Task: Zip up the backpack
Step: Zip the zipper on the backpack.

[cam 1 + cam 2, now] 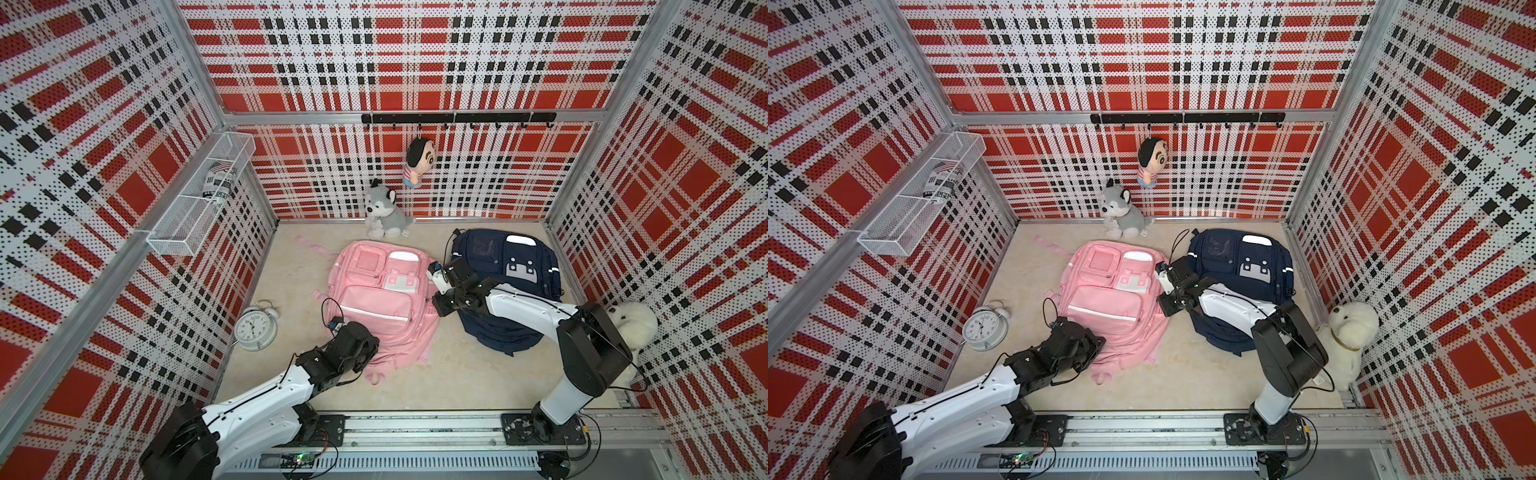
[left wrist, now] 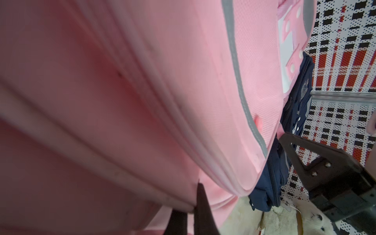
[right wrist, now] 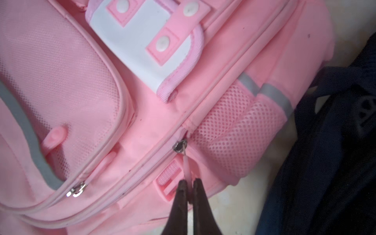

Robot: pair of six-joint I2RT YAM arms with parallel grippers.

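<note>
The pink backpack lies flat beside the navy backpack. The right gripper squeezes its fingers tight on the zipper pull. The left gripper pinches the pink backpack's near edge.

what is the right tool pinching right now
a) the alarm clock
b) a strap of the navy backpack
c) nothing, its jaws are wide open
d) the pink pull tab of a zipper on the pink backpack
d: in the right wrist view the right tool is closed on the pink pull tab that hangs from the metal slider on the pink backpack.
</note>
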